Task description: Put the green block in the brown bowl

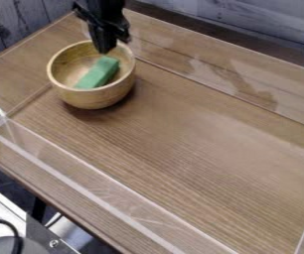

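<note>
Brown bowl (pixel 91 77) at upper left of wooden table (pixel 208 139), round, thick pale-wood walls. Inside it, green block (pixel 100 71): bright green bar, plain, long axis running diagonal from lower left to upper right, leaning on inner wall, not flat on bottom. Just right of block & above bowl's far rim, gripper (pixel 105 42), pointing down, fingers closed, holding nothing. Block thus below-left of fingertips, apart from them. Judged: block not yet grasped, gripper nearing it.
</note>
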Available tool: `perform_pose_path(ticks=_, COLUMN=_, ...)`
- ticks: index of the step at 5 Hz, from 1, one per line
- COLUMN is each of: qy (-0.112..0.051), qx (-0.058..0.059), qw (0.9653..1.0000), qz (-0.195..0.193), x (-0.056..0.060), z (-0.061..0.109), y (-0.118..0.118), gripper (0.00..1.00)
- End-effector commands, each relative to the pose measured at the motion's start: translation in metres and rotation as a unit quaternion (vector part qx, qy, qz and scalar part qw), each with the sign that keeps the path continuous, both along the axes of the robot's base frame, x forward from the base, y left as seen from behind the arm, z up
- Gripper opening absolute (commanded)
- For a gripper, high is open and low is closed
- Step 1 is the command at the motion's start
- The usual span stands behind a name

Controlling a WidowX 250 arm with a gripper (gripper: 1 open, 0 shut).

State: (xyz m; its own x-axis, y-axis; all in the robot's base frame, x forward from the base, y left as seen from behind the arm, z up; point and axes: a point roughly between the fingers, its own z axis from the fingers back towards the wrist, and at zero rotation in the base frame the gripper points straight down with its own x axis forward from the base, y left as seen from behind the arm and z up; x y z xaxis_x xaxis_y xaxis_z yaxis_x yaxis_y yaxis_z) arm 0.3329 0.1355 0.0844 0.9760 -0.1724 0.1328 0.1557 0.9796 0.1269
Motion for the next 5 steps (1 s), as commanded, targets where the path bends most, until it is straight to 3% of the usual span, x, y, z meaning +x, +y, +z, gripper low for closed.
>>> perform_pose_path(ticks=1, qy=-0.038, qx=0.01, qw=0.9991, qz=0.015, x=0.008, z=0.021, y=0.01, gripper=0.0)
perform_pose_path(ticks=2, qy=-0.038, qx=0.0, qw=0.999, qz=0.025, x=0.012, z=0.012, y=0.009, gripper=1.0)
perform_pose_path(ticks=3, qy=-0.041, qx=0.005, qw=0.9992, qz=0.0, x=0.006, z=0.011, y=-0.009, gripper=0.0)
perform_pose_path(ticks=5, qy=-0.047, qx=0.024, qw=0.9985, qz=-0.014, x=0.001, z=0.004, y=-0.005, gripper=0.0)
